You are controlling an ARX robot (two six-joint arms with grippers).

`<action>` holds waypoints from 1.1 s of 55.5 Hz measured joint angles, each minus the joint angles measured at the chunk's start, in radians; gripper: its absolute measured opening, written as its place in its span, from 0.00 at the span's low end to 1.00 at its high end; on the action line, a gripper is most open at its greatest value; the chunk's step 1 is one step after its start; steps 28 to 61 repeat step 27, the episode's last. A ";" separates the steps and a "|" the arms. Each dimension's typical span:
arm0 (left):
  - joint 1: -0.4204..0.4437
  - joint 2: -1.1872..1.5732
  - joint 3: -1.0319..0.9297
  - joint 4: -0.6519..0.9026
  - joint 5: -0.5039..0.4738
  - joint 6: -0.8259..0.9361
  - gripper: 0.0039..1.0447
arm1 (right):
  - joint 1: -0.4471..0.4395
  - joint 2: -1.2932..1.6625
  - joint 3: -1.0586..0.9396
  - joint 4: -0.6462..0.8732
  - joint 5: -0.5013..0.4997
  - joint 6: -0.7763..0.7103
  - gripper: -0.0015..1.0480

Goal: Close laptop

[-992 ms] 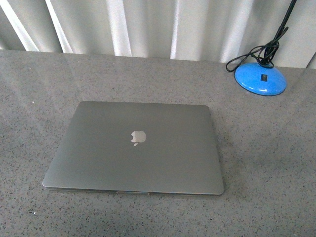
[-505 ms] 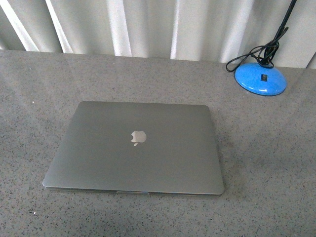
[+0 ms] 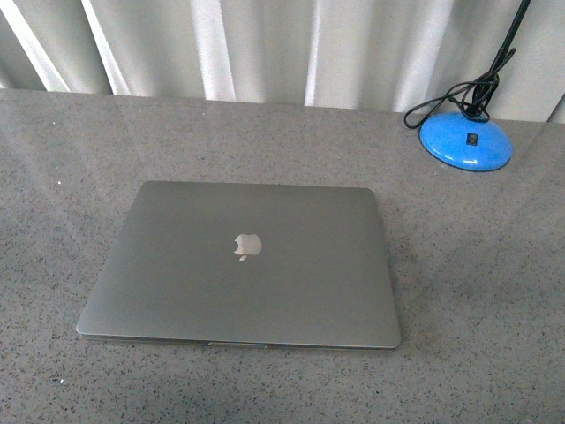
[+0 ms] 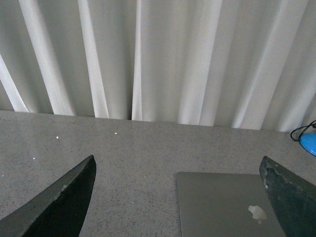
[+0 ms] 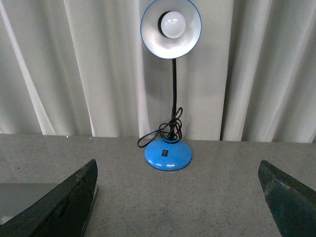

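The laptop (image 3: 240,266) lies shut, lid down, on the grey table (image 3: 477,265) — the blue lamp (image 5: 168,154) stands well behind its right corner. Both grippers — left (image 4: 177,197) and right (image 5: 177,197) — hang with fingers spread wide, holding nothing.

The left gripper (image 4: 177,197) hangs above the grey table (image 4: 138,148), its two dark fingers (image 4: 64,202) spread wide with nothing between them. Below it lies the laptop (image 4: 217,202), lid shut, pale logo up. A blue lamp base (image 4: 309,143) sits farther right, white curtains (image 4: 158,59) behind.
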State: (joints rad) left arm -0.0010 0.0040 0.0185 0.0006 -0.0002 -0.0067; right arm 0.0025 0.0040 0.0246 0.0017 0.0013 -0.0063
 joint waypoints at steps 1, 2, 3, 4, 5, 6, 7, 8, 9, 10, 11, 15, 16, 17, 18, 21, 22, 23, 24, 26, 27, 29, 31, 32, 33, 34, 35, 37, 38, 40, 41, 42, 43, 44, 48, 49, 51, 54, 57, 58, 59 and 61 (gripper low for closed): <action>0.000 0.000 0.000 0.000 0.000 0.000 0.94 | 0.000 0.000 0.000 0.000 0.000 0.000 0.90; 0.000 0.000 0.000 0.000 0.000 0.000 0.94 | 0.000 0.000 0.000 0.000 0.000 0.000 0.90; 0.000 0.000 0.000 0.000 0.000 0.000 0.94 | 0.000 0.000 0.000 0.000 0.000 0.000 0.90; 0.000 0.000 0.000 0.000 0.000 0.000 0.94 | 0.000 0.000 0.000 0.000 0.000 0.000 0.90; 0.000 0.000 0.000 0.000 0.000 0.000 0.94 | 0.000 0.000 0.000 0.000 0.000 0.000 0.90; 0.000 0.000 0.000 0.000 0.000 0.000 0.94 | 0.000 0.000 0.000 0.000 0.000 0.000 0.90; 0.000 0.000 0.000 0.000 0.000 0.000 0.94 | 0.000 0.000 0.000 0.000 0.000 0.000 0.90; 0.000 0.000 0.000 0.000 0.000 0.000 0.94 | 0.000 0.000 0.000 0.000 0.000 0.000 0.90; 0.000 0.000 0.000 0.000 0.000 0.000 0.94 | 0.000 0.000 0.000 0.000 0.000 0.000 0.90; 0.000 0.000 0.000 0.000 0.000 0.000 0.94 | 0.000 0.000 0.000 0.000 0.000 0.000 0.90; 0.000 0.000 0.000 0.000 0.000 0.000 0.94 | 0.000 0.000 0.000 0.000 0.000 0.000 0.90; 0.000 0.000 0.000 0.000 0.000 0.000 0.94 | 0.000 0.000 0.000 0.000 0.000 0.000 0.90; 0.000 0.000 0.000 0.000 0.000 0.000 0.94 | 0.000 0.000 0.000 0.000 0.000 0.000 0.90; 0.000 0.000 0.000 0.000 0.000 0.000 0.94 | 0.000 0.000 0.000 0.000 0.000 0.000 0.90; 0.000 0.000 0.000 0.000 0.000 0.000 0.94 | 0.000 0.000 0.000 0.000 0.000 0.000 0.90; 0.000 0.000 0.000 0.000 0.000 0.000 0.94 | 0.000 0.000 0.000 0.000 0.000 0.000 0.90; 0.000 0.000 0.000 0.000 0.000 0.000 0.94 | 0.000 0.000 0.000 0.000 0.000 0.000 0.90; 0.000 0.000 0.000 0.000 0.000 0.000 0.94 | 0.000 0.000 0.000 0.000 0.000 0.000 0.90; 0.000 0.000 0.000 0.000 0.000 0.000 0.94 | 0.000 0.000 0.000 0.000 0.000 0.000 0.90; 0.000 0.000 0.000 0.000 0.000 0.000 0.94 | 0.000 0.000 0.000 0.000 0.000 0.000 0.90; 0.000 0.000 0.000 0.000 0.000 0.000 0.94 | 0.000 0.000 0.000 0.000 0.000 0.000 0.90; 0.000 0.000 0.000 0.000 0.000 0.000 0.94 | 0.000 0.000 0.000 0.000 0.000 0.000 0.90; 0.000 0.000 0.000 0.000 0.000 0.000 0.94 | 0.000 0.000 0.000 0.000 0.000 0.000 0.90; 0.000 0.000 0.000 0.000 0.000 0.000 0.94 | 0.000 0.000 0.000 0.000 0.000 0.000 0.90; 0.000 0.000 0.000 0.000 0.000 0.000 0.94 | 0.000 0.000 0.000 0.000 0.000 0.000 0.90; 0.000 0.000 0.000 0.000 0.000 0.000 0.94 | 0.000 0.000 0.000 0.000 0.000 0.000 0.90; 0.000 0.000 0.000 0.000 0.000 0.000 0.94 | 0.000 0.000 0.000 0.000 0.000 0.000 0.90; 0.000 0.000 0.000 0.000 0.000 0.000 0.94 | 0.000 0.000 0.000 0.000 0.000 0.000 0.90; 0.000 0.000 0.000 0.000 0.000 0.000 0.94 | 0.000 0.000 0.000 0.000 0.000 0.000 0.90; 0.000 0.000 0.000 0.000 0.000 0.000 0.94 | 0.000 0.000 0.000 0.000 0.000 0.000 0.90; 0.000 0.000 0.000 0.000 0.000 0.000 0.94 | 0.000 0.000 0.000 0.000 0.000 0.000 0.90; 0.000 0.000 0.000 0.000 0.000 0.000 0.94 | 0.000 0.000 0.000 0.000 0.000 0.000 0.90; 0.000 0.000 0.000 0.000 0.000 0.000 0.94 | 0.000 0.000 0.000 0.000 0.000 0.000 0.90; 0.000 0.000 0.000 0.000 0.000 0.000 0.94 | 0.000 0.000 0.000 0.000 0.000 0.000 0.90; 0.000 0.000 0.000 0.000 0.000 0.000 0.94 | 0.000 0.000 0.000 0.000 0.000 0.000 0.90; 0.000 0.000 0.000 0.000 0.000 0.000 0.94 | 0.000 0.000 0.000 0.000 0.000 0.000 0.90; 0.000 0.000 0.000 0.000 0.000 0.000 0.94 | 0.000 0.000 0.000 0.000 0.000 0.000 0.90; 0.000 0.000 0.000 0.000 0.000 0.000 0.94 | 0.000 0.000 0.000 0.000 0.000 0.000 0.90; 0.000 0.000 0.000 0.000 0.000 0.000 0.94 | 0.000 0.000 0.000 0.000 0.000 0.000 0.90; 0.000 0.000 0.000 0.000 0.000 0.000 0.94 | 0.000 0.000 0.000 0.000 0.000 0.000 0.90; 0.000 0.000 0.000 0.000 0.000 0.000 0.94 | 0.000 0.000 0.000 0.000 0.000 0.000 0.90; 0.000 0.000 0.000 0.000 0.000 0.000 0.94 | 0.000 0.000 0.000 0.000 0.000 0.000 0.90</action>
